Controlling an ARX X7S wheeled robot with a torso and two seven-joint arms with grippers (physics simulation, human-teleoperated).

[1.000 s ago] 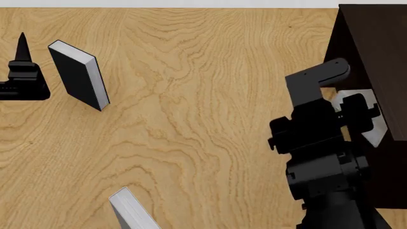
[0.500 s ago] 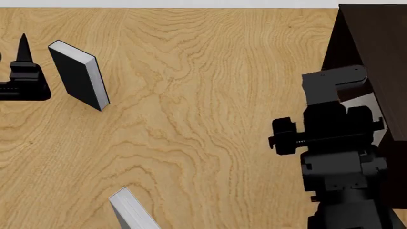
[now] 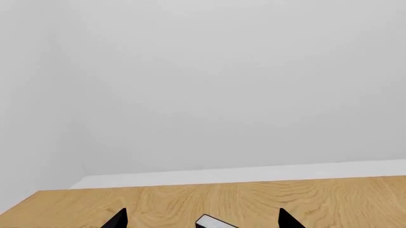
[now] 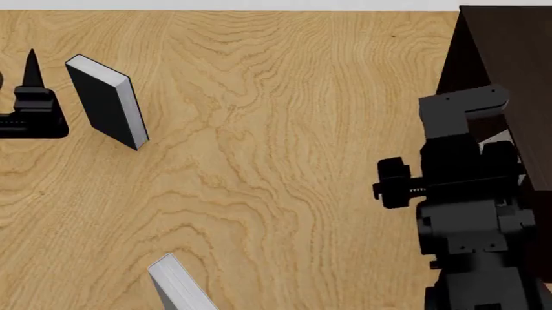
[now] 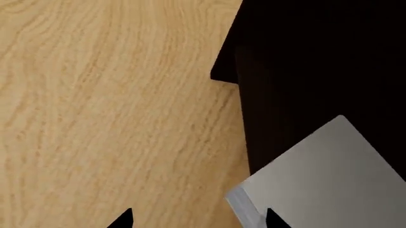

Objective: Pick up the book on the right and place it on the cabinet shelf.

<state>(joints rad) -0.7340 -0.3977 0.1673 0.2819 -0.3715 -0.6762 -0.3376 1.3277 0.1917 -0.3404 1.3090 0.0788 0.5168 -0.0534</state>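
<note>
The plain light-grey hardcover book with white page edges (image 5: pixel 320 178) lies tilted against the very dark brown boxy wooden cabinet (image 5: pixel 317 61), its cover overlapping the cabinet's dark interior and one corner reaching out over the light wood-grain worktop (image 4: pixel 258 142). In the head view only a sliver of it (image 4: pixel 496 137) shows behind the right arm, at the cabinet's open side. The right tool (image 5: pixel 197 219) shows just two black fingertips, the book's corner between them; I cannot tell whether they grip it. Well apart from the cabinet, the left tool (image 3: pixel 201 219) hovers with its tips set wide, close beside a black-covered upright book (image 4: pixel 105 101). A second grey book (image 4: pixel 177 282) lies near the worktop's front edge.
</note>
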